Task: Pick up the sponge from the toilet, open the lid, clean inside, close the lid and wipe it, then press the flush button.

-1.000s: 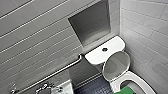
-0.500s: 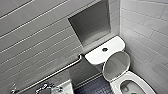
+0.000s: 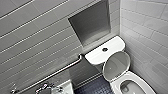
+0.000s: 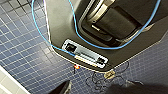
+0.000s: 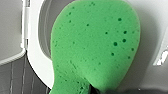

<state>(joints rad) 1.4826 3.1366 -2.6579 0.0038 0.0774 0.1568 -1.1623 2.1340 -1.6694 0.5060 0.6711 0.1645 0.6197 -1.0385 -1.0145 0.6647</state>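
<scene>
My right gripper (image 5: 92,90) is pinching the bright green, pitted soft sponge (image 5: 95,47) by its narrow end. The wide part of the pad is spreading out just ahead of the gripper and hanging over the rim of the glossy white ceramic toilet (image 3: 100,56). In the head view the white oval lid (image 3: 116,65) is standing raised against the tank. The small dark round flush button (image 3: 105,49) is sitting in the middle of the tank top. My left gripper (image 4: 97,90) is hanging above the dark blue tiled floor (image 4: 25,50); I cannot tell whether it is spread or pressed together.
</scene>
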